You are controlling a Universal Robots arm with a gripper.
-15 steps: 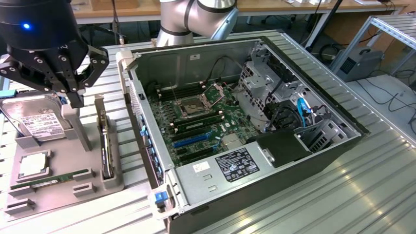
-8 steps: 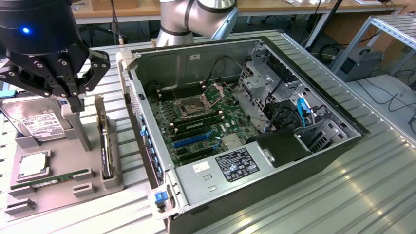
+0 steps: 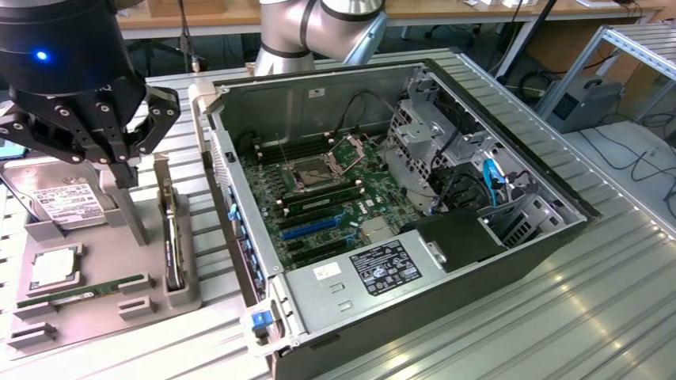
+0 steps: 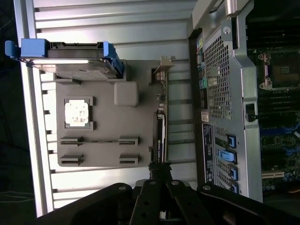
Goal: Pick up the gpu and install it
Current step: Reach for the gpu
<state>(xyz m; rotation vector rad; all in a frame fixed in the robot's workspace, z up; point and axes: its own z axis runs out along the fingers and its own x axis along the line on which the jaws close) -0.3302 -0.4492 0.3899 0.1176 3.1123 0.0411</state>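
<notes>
Your pincer (image 3: 122, 176) is pressed together and pinches nothing. In the exterior view its tips hang over the grey holder tray (image 3: 158, 299), in front of the tray's upright post and apart from the card. In the wrist view the shut tips (image 4: 160, 171) line up with the end of the gpu (image 4: 161, 126) that lies away from its silver bracket. You cannot tell from that angle alone whether they touch it.

The gpu (image 3: 172, 245) stands on edge in a slot along the side of the tray (image 4: 108, 131) nearest the open computer case (image 3: 423, 301), on the counter (image 3: 591, 317).

You see the card only edge-on, as a thin dark strip, so its faces are hidden. The pincer's body covers part of the hard drive (image 3: 66, 204) in the exterior view. In the wrist view the frame edge cuts off the pincer's body. Cables and drive cages hide part of the motherboard (image 3: 317, 198).
</notes>
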